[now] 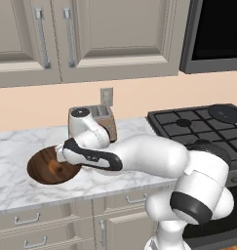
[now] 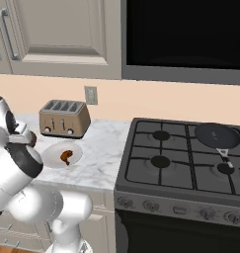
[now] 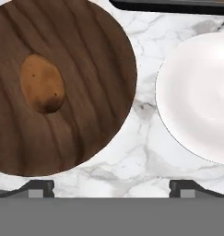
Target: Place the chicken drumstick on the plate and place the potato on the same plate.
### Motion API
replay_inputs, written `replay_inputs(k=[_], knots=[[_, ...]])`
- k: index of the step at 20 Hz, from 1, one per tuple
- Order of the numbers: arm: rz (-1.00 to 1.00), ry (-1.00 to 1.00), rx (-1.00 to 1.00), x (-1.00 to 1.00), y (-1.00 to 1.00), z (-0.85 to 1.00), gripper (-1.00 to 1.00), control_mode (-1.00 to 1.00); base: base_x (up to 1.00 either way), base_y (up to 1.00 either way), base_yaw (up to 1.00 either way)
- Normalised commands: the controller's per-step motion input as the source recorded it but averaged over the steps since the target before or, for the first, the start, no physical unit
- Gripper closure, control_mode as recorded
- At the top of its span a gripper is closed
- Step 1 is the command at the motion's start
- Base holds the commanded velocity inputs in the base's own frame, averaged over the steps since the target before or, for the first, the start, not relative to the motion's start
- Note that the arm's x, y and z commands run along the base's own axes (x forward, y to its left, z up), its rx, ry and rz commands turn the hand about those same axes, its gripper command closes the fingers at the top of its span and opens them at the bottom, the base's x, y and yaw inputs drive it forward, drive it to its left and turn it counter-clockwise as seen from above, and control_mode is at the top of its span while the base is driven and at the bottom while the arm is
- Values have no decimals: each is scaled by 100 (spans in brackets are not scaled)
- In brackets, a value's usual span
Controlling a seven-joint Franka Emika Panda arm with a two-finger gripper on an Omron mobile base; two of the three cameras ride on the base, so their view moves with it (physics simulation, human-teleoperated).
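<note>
- The tool (image 3: 111,188) was seen at the bottom of the hand view with its dark tips spread wide, nothing held between them.
- The potato (image 3: 42,83) was found at the left of that view, resting on a round dark wooden board (image 3: 76,138).
- The white plate (image 2: 76,149) was seen at the left of the right base view on the marble worktop (image 2: 104,148), in front of the toaster (image 2: 64,118).
- The chicken drumstick (image 2: 66,157) lay on the plate.

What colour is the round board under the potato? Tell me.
Dark brown wood grain on the board, clearest in the hand view.
</note>
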Motion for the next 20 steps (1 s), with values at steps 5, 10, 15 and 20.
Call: replay_inputs(k=[5,10,15,20], knots=[[10,-6,-14,13,75,0,-100,-100,0,0,0],[14,-1,-13,33,66,0,-100,-100,0,0,0],[6,-1,-1,41,11,-7,-100,-100,0,0,0],[1,-2,0,25,4,-24,-100,-100,0,0,0]])
